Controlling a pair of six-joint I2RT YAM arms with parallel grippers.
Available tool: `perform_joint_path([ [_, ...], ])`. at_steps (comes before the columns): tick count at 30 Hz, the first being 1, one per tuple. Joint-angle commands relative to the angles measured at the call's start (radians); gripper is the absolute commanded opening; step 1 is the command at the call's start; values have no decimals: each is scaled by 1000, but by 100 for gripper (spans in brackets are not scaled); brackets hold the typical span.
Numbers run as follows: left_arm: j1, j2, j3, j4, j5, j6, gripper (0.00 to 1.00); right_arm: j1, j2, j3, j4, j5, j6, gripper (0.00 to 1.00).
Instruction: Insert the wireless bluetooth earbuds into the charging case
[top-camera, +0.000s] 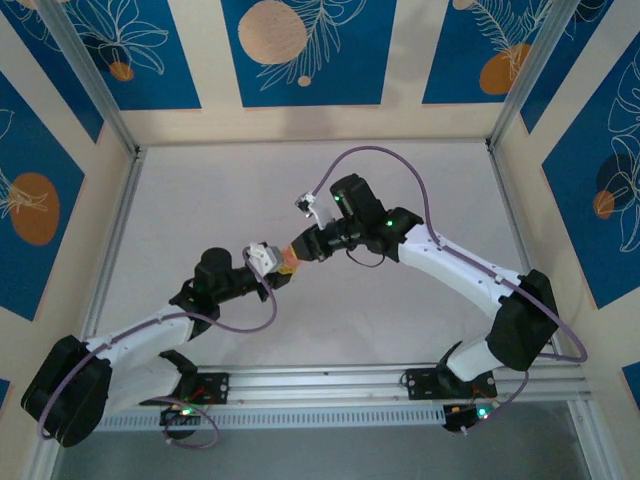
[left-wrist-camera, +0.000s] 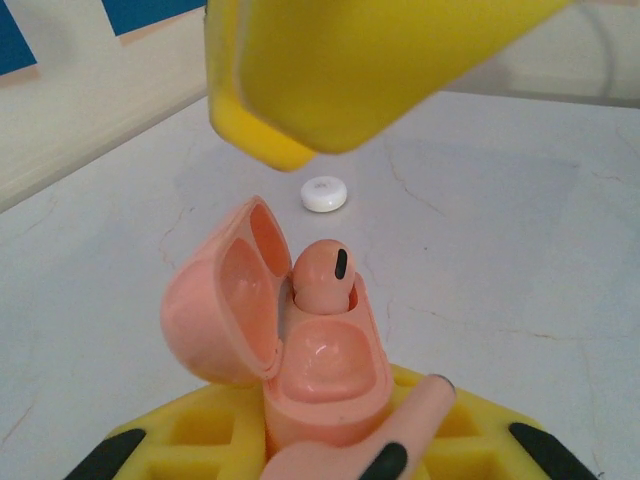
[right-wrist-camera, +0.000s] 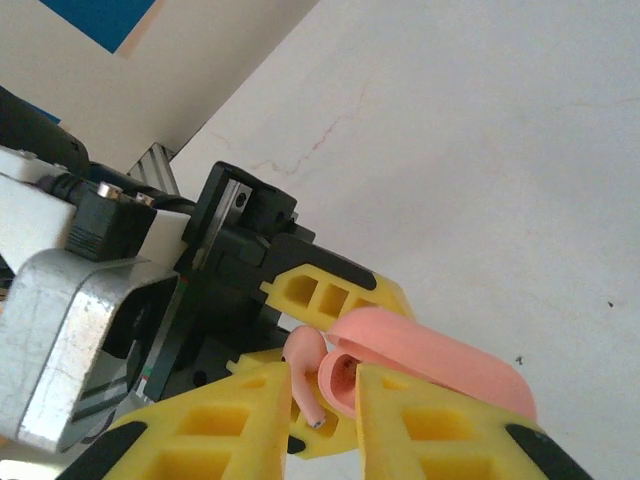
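We count two arms, and they meet near the middle of the top view over the pale surface (top-camera: 400, 330). The left hand (top-camera: 268, 262) pinches the one charging case (left-wrist-camera: 325, 375) by its base, its two yellow fingers (left-wrist-camera: 200, 440) pressed in on it at the bottom of the left wrist view. The case stands open, its lid (left-wrist-camera: 215, 310) swung toward the left of the frame. Inside are two sockets. The far one holds the seated earbud (left-wrist-camera: 322, 278), upright with a dark slot on its face, and the near one is a bare hollow. The loose earbud (left-wrist-camera: 415, 415), the second of the two, lies slanted across the near rim of the case at the lower edge of the frame. In the right wrist view that same earbud lies stem-down beyond the fingertips of the right hand (right-wrist-camera: 325, 425), touching neither finger, while the case sits in the left hand, clear of them too. The two right fingers stand a little apart, and they do not pinch the earbud. One white disc (left-wrist-camera: 324, 194) lies on the surface beyond the case, well apart from it, in the upper middle of the left wrist view.
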Motion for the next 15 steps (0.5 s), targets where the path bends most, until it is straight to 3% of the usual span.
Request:
perform_joint_path([
  [1, -4, 13, 32, 50, 9, -44, 23, -9, -18, -26, 9, -6, -4, 26],
  [7, 7, 53, 47, 40, -5, -41, 23, -21, -38, -49, 10, -15, -6, 26],
  [15, 5, 137, 172, -274, -92, 68, 21, -137, -60, -182, 86, -54, 130, 27],
])
